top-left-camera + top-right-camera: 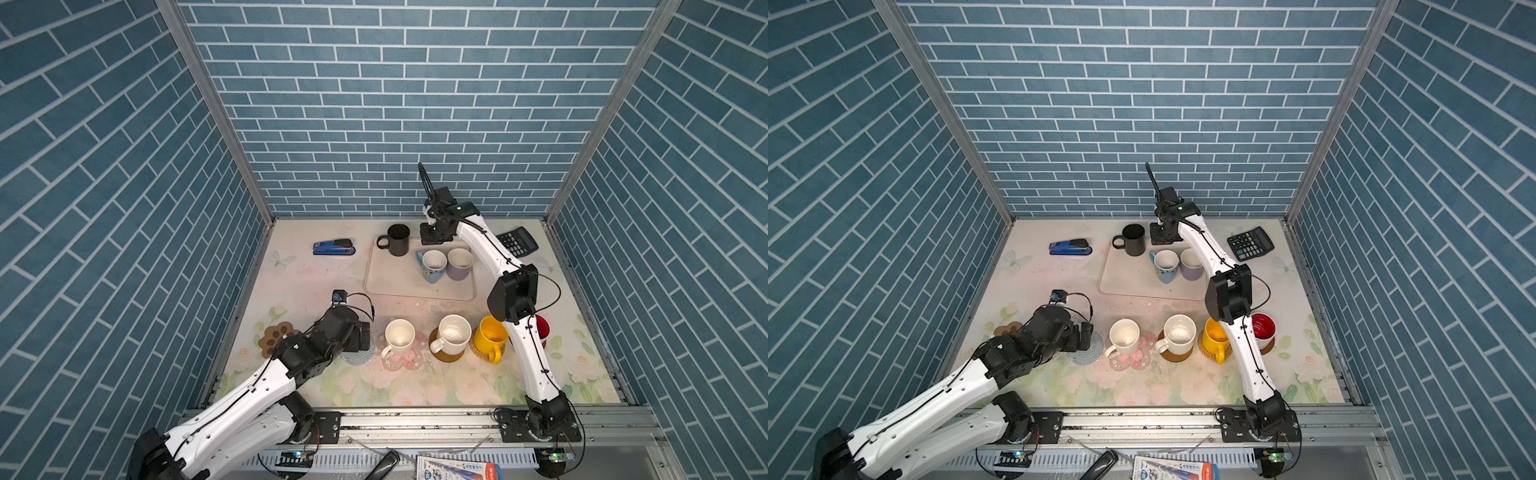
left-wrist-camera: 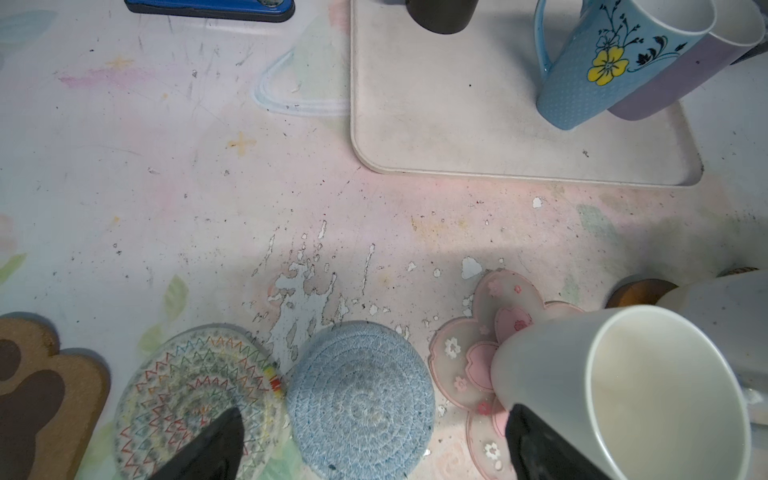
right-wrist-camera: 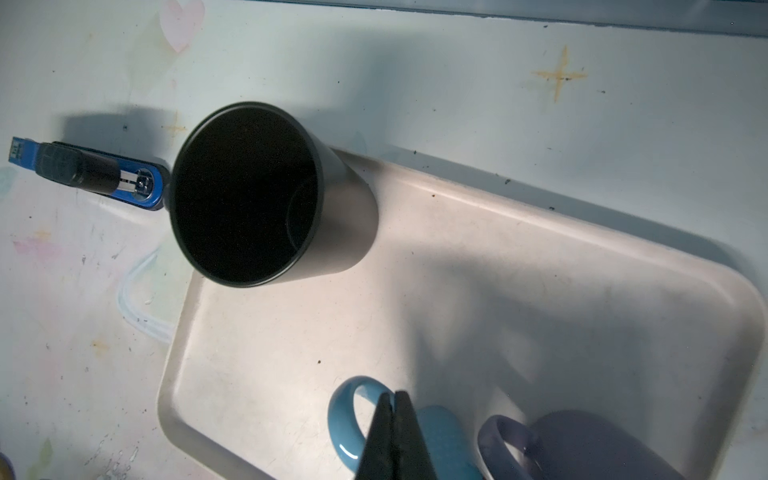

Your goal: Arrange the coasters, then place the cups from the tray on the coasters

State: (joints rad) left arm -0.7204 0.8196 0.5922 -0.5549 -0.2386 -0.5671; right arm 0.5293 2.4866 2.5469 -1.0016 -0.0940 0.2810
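At twelve o'clock on the table [image 1: 316, 286] you have the tray [image 1: 395, 286] lying flat — cream-beige, rounded corners, low rim — with three cups on it. Your right arm [image 1: 482, 245] reaches over its far edge. The right gripper [image 3: 395, 401] is clenched, fingers pressed together, tips hanging above the handle of the light blue cup [image 1: 433, 266]. Only the right wrist view shows that, and you cannot tell whether they touch the handle. Your left gripper [image 2: 374, 411] is released, fingers spread wide, hovering at seven o'clock over the blue-grey coaster [image 2: 359, 399].

The black cup [image 1: 398, 240] stands at the tray's eleven o'clock corner. The light blue cup, printed with a yellow flower, touches the lavender cup [image 1: 459, 264] at the tray's two o'clock. Along six o'clock runs a row: a white cup [image 1: 399, 336] on the pink flower coaster [image 1: 409, 361], a second white cup [image 1: 453, 334] on a brown disc [image 1: 446, 357], and the yellow cup [image 1: 490, 337] on a rattan coaster [image 1: 477, 352]. The red-lined cup [image 1: 1262, 328] at five o'clock is plain in a top view, just beside the right arm.

The left wrist view alone shows a stitched round coaster [image 2: 195, 395] edge to edge with the blue-grey one — the left arm [image 1: 257, 390] hides it from above. The paw coaster [image 1: 276, 338] lies at eight o'clock.
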